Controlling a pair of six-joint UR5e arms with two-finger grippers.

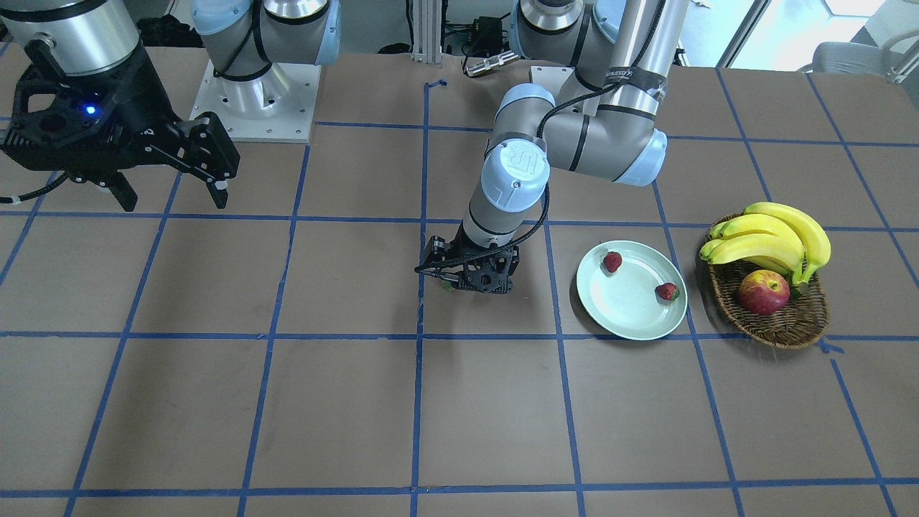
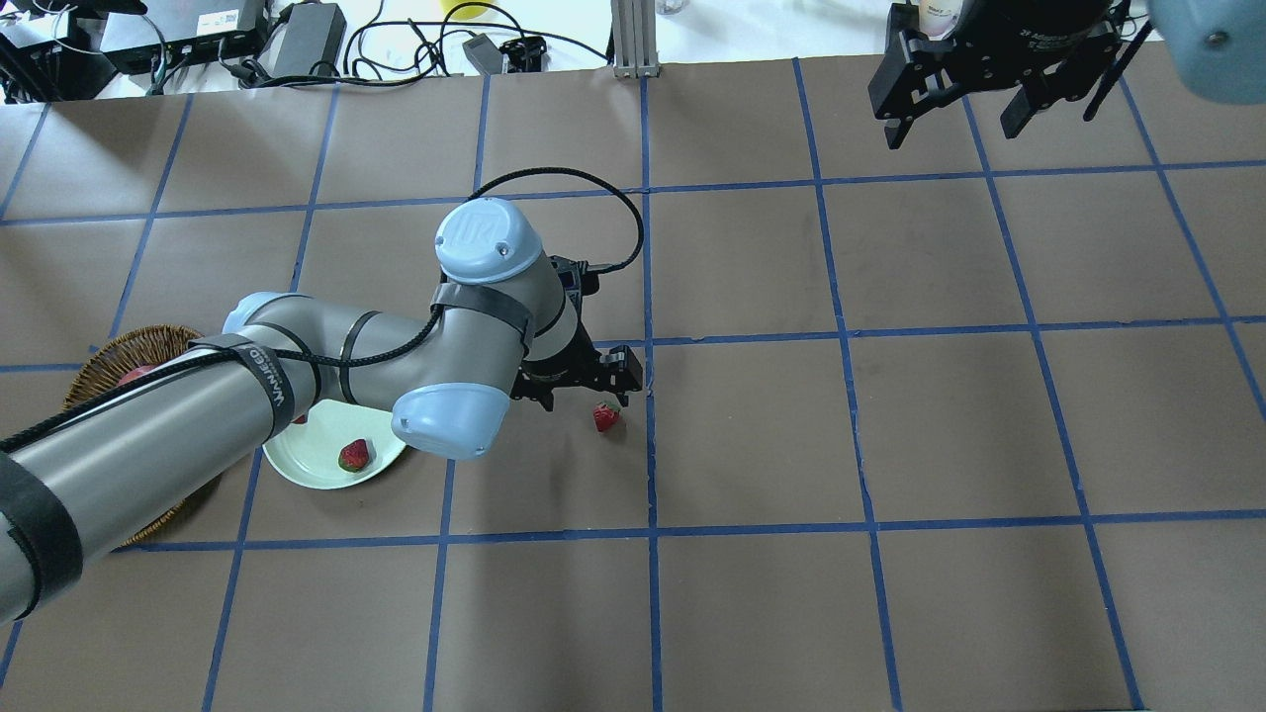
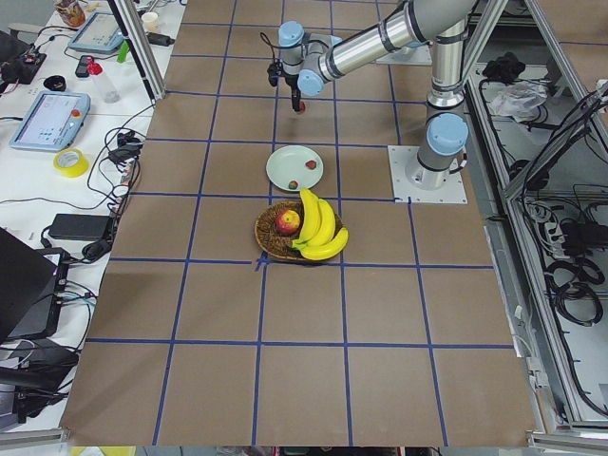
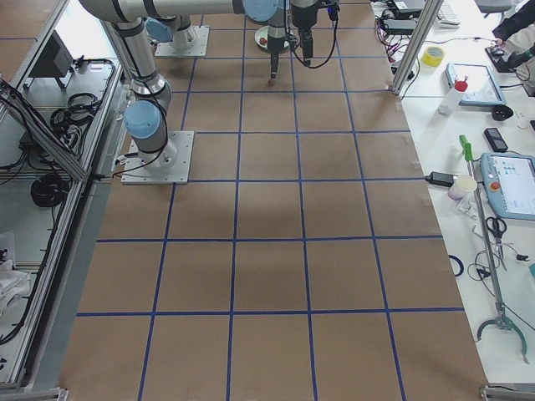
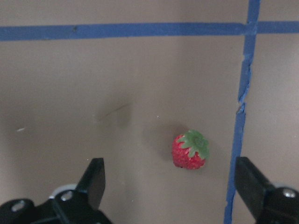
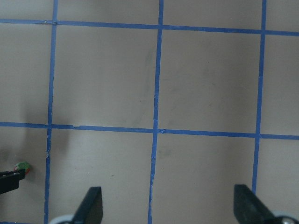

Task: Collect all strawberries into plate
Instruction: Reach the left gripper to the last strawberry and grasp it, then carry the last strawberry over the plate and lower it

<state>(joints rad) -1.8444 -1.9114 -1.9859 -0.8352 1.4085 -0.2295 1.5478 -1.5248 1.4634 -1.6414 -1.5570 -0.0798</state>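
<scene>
Two strawberries (image 1: pixel 612 261) (image 1: pixel 666 291) lie on the pale mint plate (image 1: pixel 632 309), which is partly hidden under my left arm in the overhead view (image 2: pixel 307 457). The third strawberry (image 2: pixel 605 416) lies on the brown table by a blue tape line. My left gripper (image 2: pixel 588 388) hangs low just above and beside it, open and empty. In the left wrist view the strawberry (image 5: pixel 190 150) lies between the spread fingers (image 5: pixel 96 179), nearer the right one. My right gripper (image 1: pixel 172 194) is open and empty, raised far off over the table.
A brown wicker basket (image 1: pixel 790 323) with bananas (image 1: pixel 772 237) and a red-yellow apple (image 1: pixel 763 292) stands right beside the plate, on the side away from the left gripper. Blue tape lines grid the table.
</scene>
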